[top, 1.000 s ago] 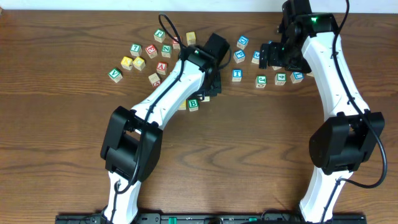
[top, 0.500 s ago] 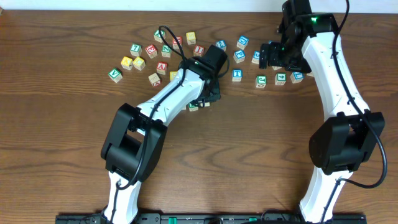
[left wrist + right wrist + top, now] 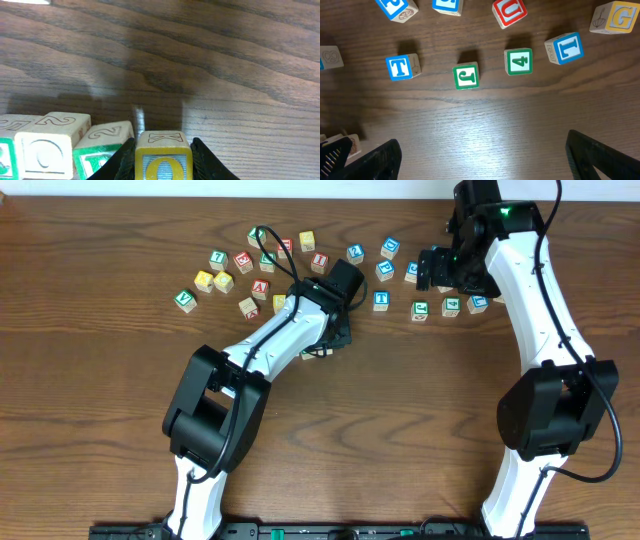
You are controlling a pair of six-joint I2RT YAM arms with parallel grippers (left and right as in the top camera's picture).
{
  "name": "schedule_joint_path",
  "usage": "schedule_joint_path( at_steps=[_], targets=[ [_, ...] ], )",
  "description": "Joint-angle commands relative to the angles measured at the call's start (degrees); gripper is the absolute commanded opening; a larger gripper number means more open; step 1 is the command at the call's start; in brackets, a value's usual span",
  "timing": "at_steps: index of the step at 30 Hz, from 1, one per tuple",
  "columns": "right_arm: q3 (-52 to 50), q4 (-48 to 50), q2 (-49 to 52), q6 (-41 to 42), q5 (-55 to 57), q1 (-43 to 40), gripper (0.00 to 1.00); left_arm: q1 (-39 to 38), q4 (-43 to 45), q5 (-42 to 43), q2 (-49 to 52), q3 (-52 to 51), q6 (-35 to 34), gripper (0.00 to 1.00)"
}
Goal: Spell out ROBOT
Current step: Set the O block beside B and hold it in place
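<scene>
My left gripper (image 3: pixel 163 169) is shut on a yellow-framed O block (image 3: pixel 163 157) with a K on its top face, held low over the wood. Right beside it on the left lie a green-framed block (image 3: pixel 102 150) and a pale O block (image 3: pixel 47 145). In the overhead view the left gripper (image 3: pixel 335 332) sits at the table's middle, with those blocks (image 3: pixel 312 353) at its left. My right gripper (image 3: pixel 485 160) is open and empty, hovering above a blue T block (image 3: pixel 402 67) and a green J block (image 3: pixel 466 76). In the overhead view the right gripper (image 3: pixel 445 272) is at the back right.
Loose letter blocks lie scattered at the back left (image 3: pixel 223 280) and the back right (image 3: pixel 420 310). The right wrist view shows a green 4 (image 3: pixel 518 61), a blue L (image 3: pixel 563 48), a red U (image 3: pixel 510 11) and a yellow G (image 3: pixel 615 17).
My left gripper has moved toward the near side and down next to the blocks at the middle, still holding its block. The right arm has not moved.
</scene>
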Motion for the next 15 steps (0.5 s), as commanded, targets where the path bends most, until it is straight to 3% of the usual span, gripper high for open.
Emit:
schedule_joint_path(
  at_steps=[1,15],
  targets=[
    [0.15,-0.02,-0.87,-0.22,0.9,0.28,0.99,-0.17,-0.39,-3.45,-0.68,-0.44,-0.48,0.31],
    [0.15,-0.02,-0.87,-0.24,0.9,0.28,0.99,-0.17,-0.76,-3.78,-0.68,-1.33,-3.91,0.31]
  ],
)
